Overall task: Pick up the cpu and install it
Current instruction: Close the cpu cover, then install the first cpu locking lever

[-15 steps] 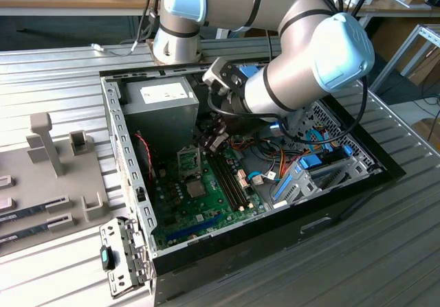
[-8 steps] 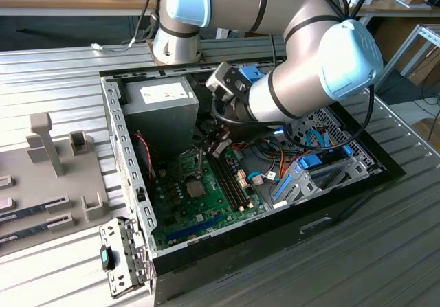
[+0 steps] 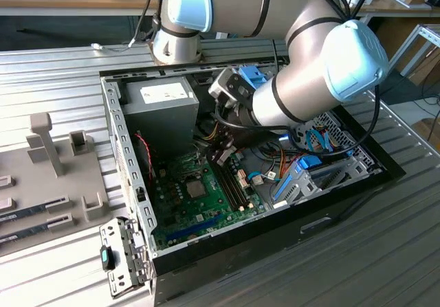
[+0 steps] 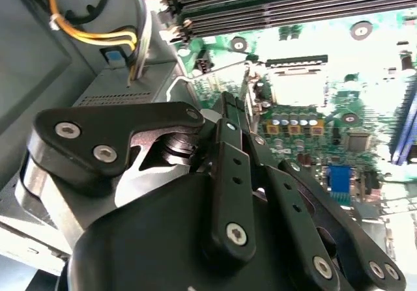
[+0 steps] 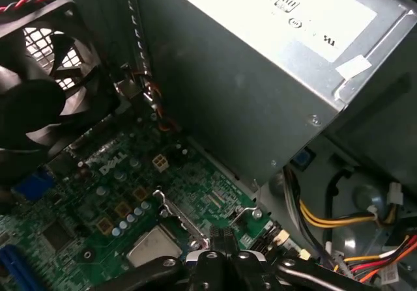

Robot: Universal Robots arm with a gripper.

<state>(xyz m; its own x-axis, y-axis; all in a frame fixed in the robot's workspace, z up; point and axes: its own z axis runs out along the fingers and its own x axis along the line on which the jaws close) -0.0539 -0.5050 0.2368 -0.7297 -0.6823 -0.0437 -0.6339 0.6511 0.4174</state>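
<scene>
Finds the cpu [image 3: 196,188] lying flat in the socket on the green motherboard [image 3: 180,219], toward the exterior view's left of the memory sticks [image 3: 232,183] and nearer than the grey power supply [image 3: 161,104]; shows as a pale silver square in both wrist views [image 5: 153,247] [image 4: 296,86]. Places the gripper [image 3: 221,157] low inside the case, just beside the socket, tips drawn together with nothing seen between them [image 4: 231,105] [image 5: 221,235]. Cannot tell whether the chip is fully seated or merely resting, so judges a tilted corner the main worry: pressing down then would likely bend contacts underneath. Notes the thin metal socket lever [image 5: 174,211] right by the tips; could snag or get dragged sideways by a slanted move. Also sees a row of small capacitors [image 4: 294,127] near the tips, easily clipped by a stray pass. Puts the yellow cables [image 5: 332,219] close to the wrist, liable to catch.
</scene>
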